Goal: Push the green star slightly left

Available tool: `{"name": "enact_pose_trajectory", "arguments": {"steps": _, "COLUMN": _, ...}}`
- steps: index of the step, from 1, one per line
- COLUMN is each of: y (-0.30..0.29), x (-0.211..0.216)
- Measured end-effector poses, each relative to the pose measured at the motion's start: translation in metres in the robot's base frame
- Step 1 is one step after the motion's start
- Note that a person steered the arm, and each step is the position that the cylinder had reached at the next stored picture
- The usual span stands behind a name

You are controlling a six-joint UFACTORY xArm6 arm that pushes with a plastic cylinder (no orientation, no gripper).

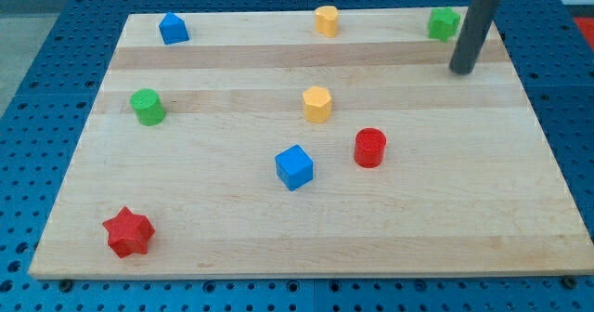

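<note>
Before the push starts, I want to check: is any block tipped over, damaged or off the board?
Nothing stands out. All eight blocks sit flat on the wooden board, none stacked or overhanging. My tip rests in front of the green star and slightly right of it.

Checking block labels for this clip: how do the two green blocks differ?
The green star sits at the view's top right, behind my tip and slightly left of it; the green cylinder sits at the left edge, far from it. The star has points; the cylinder is round. Both are green and rest on the wooden board.

No legible text or markings anywhere.
</note>
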State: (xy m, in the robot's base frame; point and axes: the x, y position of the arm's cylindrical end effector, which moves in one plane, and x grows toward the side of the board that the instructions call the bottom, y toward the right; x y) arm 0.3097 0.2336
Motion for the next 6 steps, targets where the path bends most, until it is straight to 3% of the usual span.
{"name": "enact_pose_trajectory", "arguments": {"steps": 3, "y": 0.049, "x": -0.070}}
{"name": "enact_pose_trajectory", "arguments": {"steps": 6, "y": 0.016, "x": -0.103}}
